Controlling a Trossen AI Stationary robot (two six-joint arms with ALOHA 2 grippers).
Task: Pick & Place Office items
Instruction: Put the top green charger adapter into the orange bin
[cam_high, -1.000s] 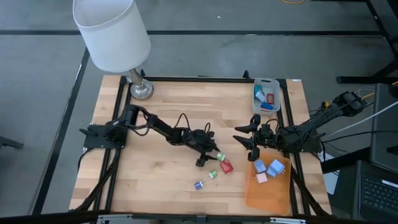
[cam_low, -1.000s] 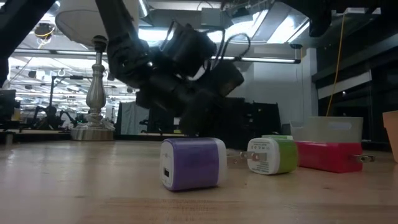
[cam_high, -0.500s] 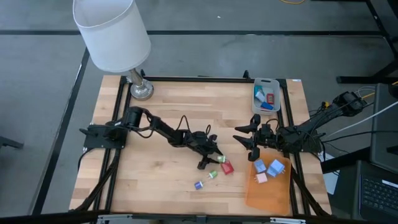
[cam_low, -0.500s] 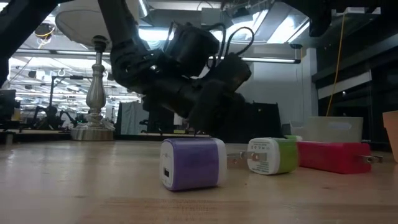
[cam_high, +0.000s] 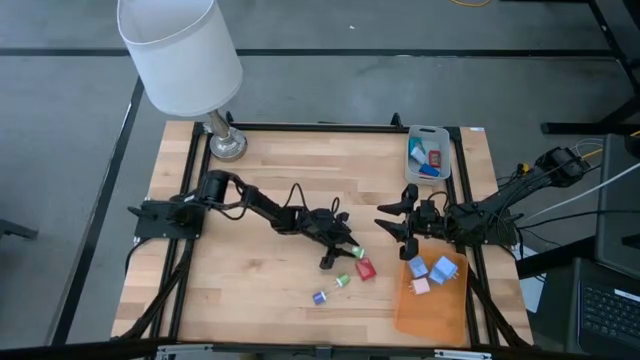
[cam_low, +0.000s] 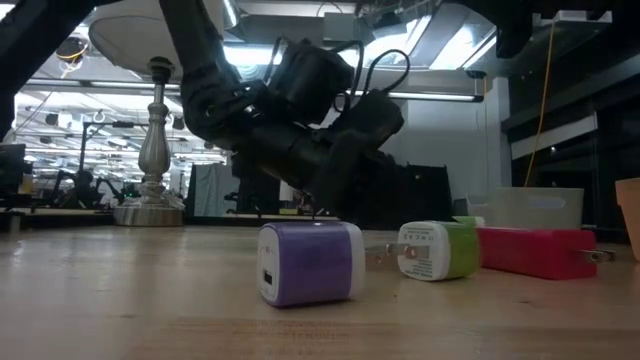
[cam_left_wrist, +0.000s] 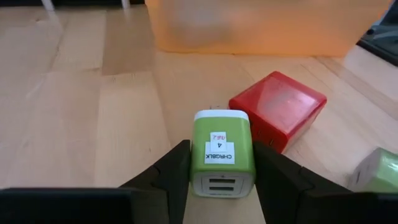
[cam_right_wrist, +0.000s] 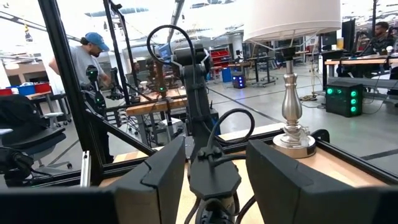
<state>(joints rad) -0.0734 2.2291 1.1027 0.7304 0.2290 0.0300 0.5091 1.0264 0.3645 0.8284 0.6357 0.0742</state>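
Resting on the wooden tabletop (cam_high: 260, 180) beside a red charger block (cam_left_wrist: 278, 107), one green charger block (cam_left_wrist: 222, 153) sat clamped in the left pincer (cam_left_wrist: 217, 171). Right pincer (cam_high: 393, 222) hovered near the orange bin (cam_high: 432, 305), its fingers (cam_right_wrist: 163, 167) apart, empty.

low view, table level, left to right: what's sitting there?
Lamp base → purple charger block → green charger block → red charger block.
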